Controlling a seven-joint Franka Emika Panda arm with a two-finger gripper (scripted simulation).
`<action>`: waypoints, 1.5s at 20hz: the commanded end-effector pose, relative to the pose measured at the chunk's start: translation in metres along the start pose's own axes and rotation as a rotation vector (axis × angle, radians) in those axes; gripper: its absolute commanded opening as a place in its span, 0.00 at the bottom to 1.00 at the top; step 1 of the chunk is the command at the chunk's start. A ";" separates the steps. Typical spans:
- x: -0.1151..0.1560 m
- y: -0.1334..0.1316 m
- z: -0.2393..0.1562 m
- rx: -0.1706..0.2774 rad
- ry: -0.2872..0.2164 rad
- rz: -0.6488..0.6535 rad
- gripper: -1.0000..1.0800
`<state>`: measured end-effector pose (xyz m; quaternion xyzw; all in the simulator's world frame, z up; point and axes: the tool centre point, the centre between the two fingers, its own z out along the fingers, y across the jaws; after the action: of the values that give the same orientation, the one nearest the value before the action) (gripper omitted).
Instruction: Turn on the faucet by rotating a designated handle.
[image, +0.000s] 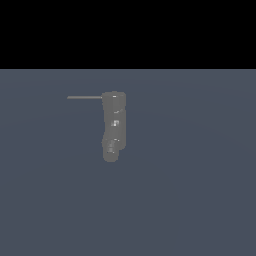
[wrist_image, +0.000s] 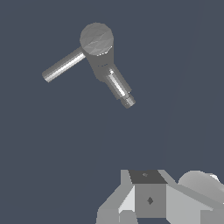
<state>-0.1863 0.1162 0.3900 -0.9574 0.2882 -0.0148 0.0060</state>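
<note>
A dull-grey, segmented cylindrical faucet is standing unlabelled, its thin smooth rod handle sticking sideways, while the blocky grey gripper is showing no readable jaw state.

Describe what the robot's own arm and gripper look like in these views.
Only the wrist view shows any of it: the gripper is blocky and angular, in pale and mid grey facets with a dark top panel and a small diamond mark. A rounded light-grey part sits beside it. No cables visible.
</note>
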 end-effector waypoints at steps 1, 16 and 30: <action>0.003 -0.014 0.010 0.000 -0.002 0.051 0.00; 0.035 -0.085 0.066 -0.003 -0.010 0.329 0.00; 0.078 -0.134 0.114 -0.009 -0.013 0.562 0.00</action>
<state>-0.0515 0.1838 0.2861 -0.8470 0.5316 -0.0053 0.0076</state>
